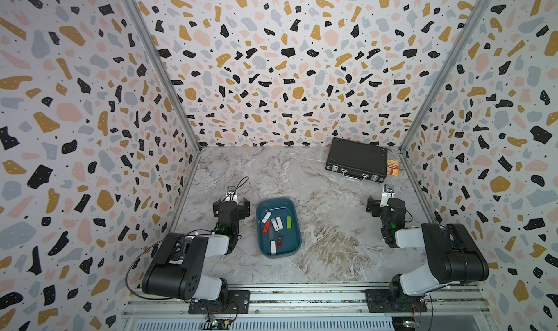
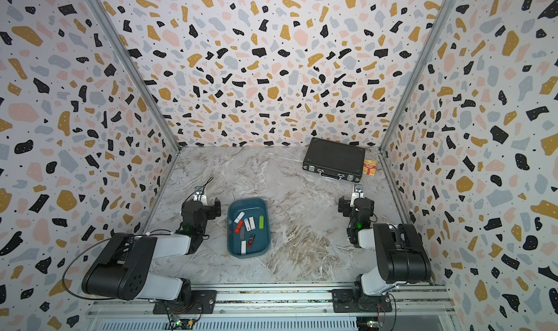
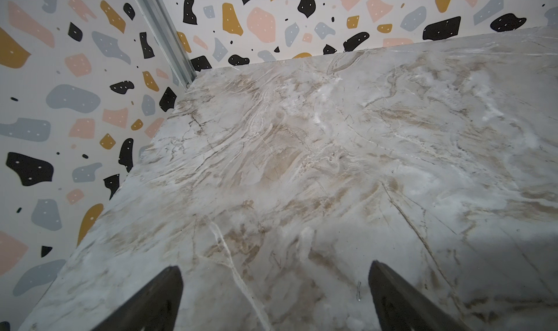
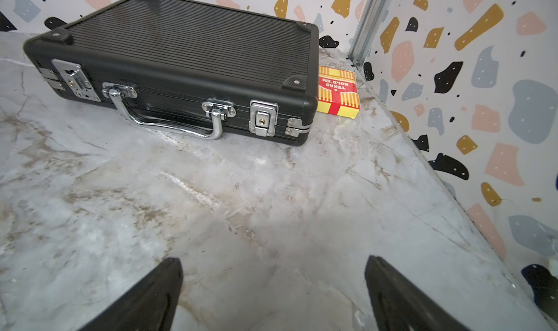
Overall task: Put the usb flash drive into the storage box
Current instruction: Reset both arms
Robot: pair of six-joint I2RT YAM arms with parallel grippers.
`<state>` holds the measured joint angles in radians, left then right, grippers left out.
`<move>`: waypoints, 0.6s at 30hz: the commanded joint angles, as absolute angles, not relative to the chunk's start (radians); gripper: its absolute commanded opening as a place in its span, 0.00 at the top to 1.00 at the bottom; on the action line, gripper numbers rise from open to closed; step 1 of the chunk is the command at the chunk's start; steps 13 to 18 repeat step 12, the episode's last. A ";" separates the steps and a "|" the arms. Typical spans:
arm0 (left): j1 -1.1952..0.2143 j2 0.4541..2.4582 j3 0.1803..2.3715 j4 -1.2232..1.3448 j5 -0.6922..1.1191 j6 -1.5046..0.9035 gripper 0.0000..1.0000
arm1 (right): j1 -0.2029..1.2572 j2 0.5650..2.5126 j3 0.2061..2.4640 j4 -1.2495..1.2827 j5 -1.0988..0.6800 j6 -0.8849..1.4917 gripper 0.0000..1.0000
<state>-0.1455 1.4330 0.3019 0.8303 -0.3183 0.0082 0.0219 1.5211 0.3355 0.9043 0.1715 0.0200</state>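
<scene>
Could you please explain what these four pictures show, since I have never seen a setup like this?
These are two robot arms mounted at the near edge of a marble table. The two wide pictures come from one overhead camera pair and show nearly the same scene: the left arm, the right arm, and between them a teal tray with several flash drives inside. A black briefcase lies far right, a card box beside it. The other two pictures come from wrist cameras: the left gripper and the right gripper are both open and hold nothing.

Briefcase [image 1: 356, 160] far right, storage box [image 1: 277, 206] centre
</scene>
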 commanded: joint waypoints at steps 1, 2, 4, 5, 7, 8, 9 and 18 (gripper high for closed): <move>-0.141 1.423 0.314 0.853 -0.308 0.000 0.00 | 0.026 1.508 0.335 0.912 0.170 0.015 0.00; -0.141 1.425 0.313 0.853 -0.308 0.001 0.00 | 0.025 1.507 0.335 0.909 0.170 0.015 0.00; -0.141 1.426 0.313 0.853 -0.308 0.001 0.00 | 0.026 1.508 0.336 0.910 0.170 0.014 0.00; -0.141 1.428 0.315 0.851 -0.306 0.001 0.00 | 0.026 1.508 0.335 0.910 0.170 0.015 0.00; -0.140 1.440 0.327 0.841 -0.301 0.001 0.00 | 0.026 1.508 0.336 0.910 0.170 0.014 0.00; -0.140 1.441 0.330 0.838 -0.299 0.002 0.00 | 0.026 1.508 0.336 0.909 0.170 0.015 0.00; -0.138 1.439 0.328 0.839 -0.298 0.000 0.00 | 0.026 1.509 0.336 0.910 0.170 0.014 0.00; -0.137 1.424 0.313 0.853 -0.298 0.001 0.00 | 0.026 1.507 0.336 0.910 0.170 0.015 0.00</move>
